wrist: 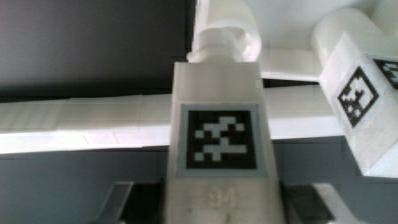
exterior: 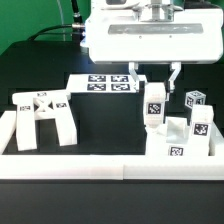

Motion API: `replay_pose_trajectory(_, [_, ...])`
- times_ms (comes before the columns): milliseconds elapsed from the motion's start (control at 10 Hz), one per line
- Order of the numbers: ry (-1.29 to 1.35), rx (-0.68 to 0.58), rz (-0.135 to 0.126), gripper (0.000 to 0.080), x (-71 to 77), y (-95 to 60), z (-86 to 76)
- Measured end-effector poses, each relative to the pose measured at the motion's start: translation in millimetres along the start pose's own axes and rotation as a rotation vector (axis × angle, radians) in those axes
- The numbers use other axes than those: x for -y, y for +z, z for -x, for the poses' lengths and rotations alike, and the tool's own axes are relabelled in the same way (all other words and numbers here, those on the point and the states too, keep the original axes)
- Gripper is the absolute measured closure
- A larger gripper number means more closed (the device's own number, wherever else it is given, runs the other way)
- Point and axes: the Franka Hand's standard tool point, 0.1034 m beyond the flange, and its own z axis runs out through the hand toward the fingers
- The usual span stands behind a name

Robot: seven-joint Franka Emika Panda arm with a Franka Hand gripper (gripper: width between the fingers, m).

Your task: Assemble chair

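Observation:
The chair is in loose white tagged parts. My gripper (exterior: pixel 156 80) hangs at the table's middle right, shut on a white tagged post (exterior: pixel 155 105) that points down just above a group of chair parts (exterior: pixel 178 140). In the wrist view the post (wrist: pixel 222 130) runs out from between the fingers (wrist: pixel 134 200), with its tag facing the camera and a round peg at its far end. A tagged block (wrist: pixel 365 90) lies close beside the peg end. The leg frame (exterior: pixel 40 115) stands on the exterior view's left, far from the gripper.
The marker board (exterior: pixel 103 83) lies flat behind the gripper. A small tagged cube (exterior: pixel 195 100) sits at the back right. A low white border wall (exterior: pixel 90 165) runs along the front edge and up the left side (exterior: pixel 6 130).

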Motion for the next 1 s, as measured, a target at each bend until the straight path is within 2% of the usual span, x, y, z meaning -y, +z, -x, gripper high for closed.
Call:
replay_pose_trajectory(100, [-0.002,-0.078,0.0,0.0508,0.9,-0.2,-2.3])
replay_pose_trajectory(200, [-0.001,-0.163,0.001,0.0508,4.5,-0.3,2.5])
replay_pose_trajectory(300, [-0.003,-0.108,0.003,0.0508,7.8,6.9,16.4])
replay_pose_trajectory(1000, [-0.028,-0.096,0.01,0.0508,6.0,13.8,23.9])
